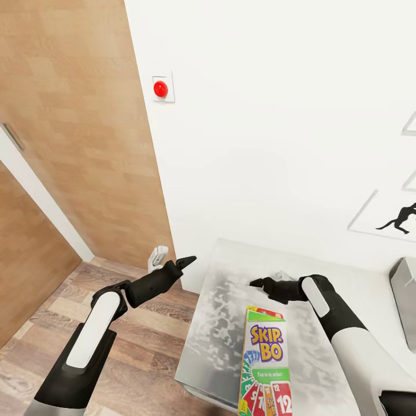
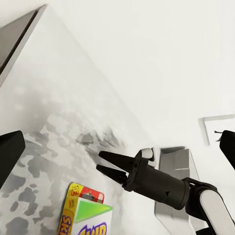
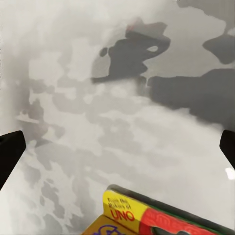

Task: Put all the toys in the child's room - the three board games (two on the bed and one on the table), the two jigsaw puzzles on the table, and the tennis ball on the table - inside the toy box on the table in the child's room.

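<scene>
- A white wall with a red button stands ahead; a wooden door is to the left, over wood flooring.
- A card game box lies flat on the grey mottled table, close to its near edge.
- The right gripper hovers over the table just beyond the box, fingers spread wide, holding nothing.
- The left gripper hangs beside the table over the floor; its fingers are spread wide and empty.
</scene>
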